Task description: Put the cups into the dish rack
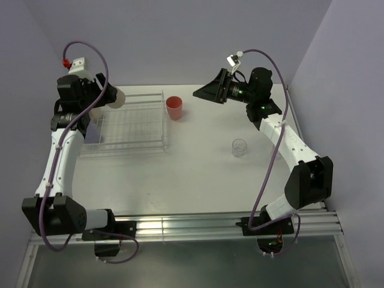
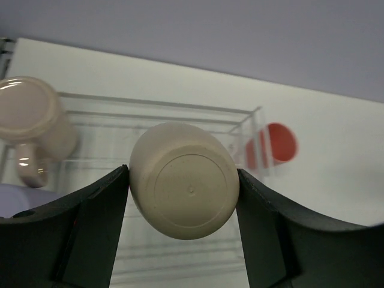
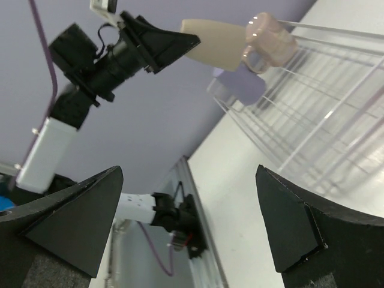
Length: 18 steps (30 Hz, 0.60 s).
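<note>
Your left gripper (image 2: 183, 177) is gripping the tan cup (image 2: 191, 195) above the dish rack (image 1: 135, 127), while your right gripper (image 1: 208, 91) is hanging wide and empty, the coral-red cup (image 1: 174, 108) sitting at its 8 o'clock.

The left gripper (image 1: 110, 93) holds a tan plastic tumbler (image 1: 118, 98) over the clear-barred dish rack (image 1: 141, 129); a coral-red plastic tumbler (image 1: 174, 108) stands just beside it, a small clear glass (image 1: 240, 147) well apart.

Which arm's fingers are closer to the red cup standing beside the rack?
Right. The right fingers hover open just right of the red cup. The left fingers are over the dish rack's opposite side, gripping a tan cup.
</note>
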### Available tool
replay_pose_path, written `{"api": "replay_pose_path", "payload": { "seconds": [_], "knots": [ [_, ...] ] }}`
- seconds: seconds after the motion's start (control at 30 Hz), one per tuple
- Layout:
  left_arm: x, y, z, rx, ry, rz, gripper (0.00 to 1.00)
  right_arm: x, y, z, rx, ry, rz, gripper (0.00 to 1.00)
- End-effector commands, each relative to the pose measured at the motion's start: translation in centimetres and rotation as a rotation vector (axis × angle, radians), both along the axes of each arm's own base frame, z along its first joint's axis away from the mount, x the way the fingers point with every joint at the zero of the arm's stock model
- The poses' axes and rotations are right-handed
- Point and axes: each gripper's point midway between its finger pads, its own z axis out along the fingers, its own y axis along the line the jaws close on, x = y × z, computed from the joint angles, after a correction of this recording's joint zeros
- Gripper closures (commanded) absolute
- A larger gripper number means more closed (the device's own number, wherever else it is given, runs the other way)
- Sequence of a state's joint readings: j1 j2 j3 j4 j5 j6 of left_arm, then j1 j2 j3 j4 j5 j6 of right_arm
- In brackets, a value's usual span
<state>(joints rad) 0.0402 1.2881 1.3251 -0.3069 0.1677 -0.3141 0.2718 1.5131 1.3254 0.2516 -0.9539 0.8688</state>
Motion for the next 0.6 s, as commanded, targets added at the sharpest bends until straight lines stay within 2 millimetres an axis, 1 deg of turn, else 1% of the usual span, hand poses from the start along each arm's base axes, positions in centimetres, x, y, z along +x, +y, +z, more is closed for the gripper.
{"api": "replay_pose_path", "payload": {
  "seconds": [0.0,0.03,0.07,0.13,0.17,0.23,0.27,0.3,0.33,0.37,0.43,0.47,0.53,0.57],
  "knots": [
    [1.0,3.6,-3.2,0.226,0.109,0.091,1.00,-0.3,-0.7,0.6,-0.074,-0.105,-0.011,0.00],
    [1.8,3.5,-2.9,0.233,0.080,0.081,1.00,-0.2,-0.8,0.6,-0.076,-0.109,-0.014,0.00],
    [2.7,3.4,-3.8,0.235,0.087,0.070,1.00,0.0,-0.8,0.6,-0.079,-0.110,-0.015,0.00],
    [3.8,3.3,-4.2,0.250,0.066,0.054,1.00,0.1,-0.9,0.6,-0.082,-0.117,-0.015,0.00],
    [4.8,3.5,-4.4,0.251,0.044,0.061,1.00,0.2,-0.9,0.6,-0.083,-0.117,-0.015,0.00],
    [5.8,3.8,-4.8,0.272,0.025,0.072,1.00,0.2,-1.0,0.7,-0.081,-0.115,-0.008,0.00],
    [6.7,4.0,-5.1,0.276,0.017,0.083,1.00,0.3,-1.1,0.7,-0.082,-0.116,-0.009,0.00],
    [7.2,4.2,-5.5,0.284,0.022,0.085,1.00,0.4,-1.1,0.7,-0.084,-0.115,-0.009,0.00],
    [7.7,4.3,-5.3,0.282,0.018,0.088,1.00,0.4,-1.3,0.6,-0.085,-0.114,-0.009,0.00],
    [8.5,4.4,-6.3,0.279,0.032,0.088,1.00,0.4,-1.3,0.5,-0.086,-0.109,-0.007,0.00],
    [9.2,4.6,-6.9,0.279,0.032,0.093,1.00,0.5,-1.4,0.2,-0.089,-0.102,-0.010,0.00],
    [9.7,4.7,-7.8,0.278,0.040,0.094,1.00,0.6,-1.4,-0.1,-0.091,-0.096,-0.012,0.00],
    [10.5,4.5,-8.1,0.260,0.030,0.086,1.00,0.7,-1.4,-0.2,-0.091,-0.093,-0.014,0.00],
    [11.0,4.5,-9.3,0.249,0.055,0.088,1.00,0.7,-1.5,-0.3,-0.091,-0.088,-0.015,0.00]
  ]
}}
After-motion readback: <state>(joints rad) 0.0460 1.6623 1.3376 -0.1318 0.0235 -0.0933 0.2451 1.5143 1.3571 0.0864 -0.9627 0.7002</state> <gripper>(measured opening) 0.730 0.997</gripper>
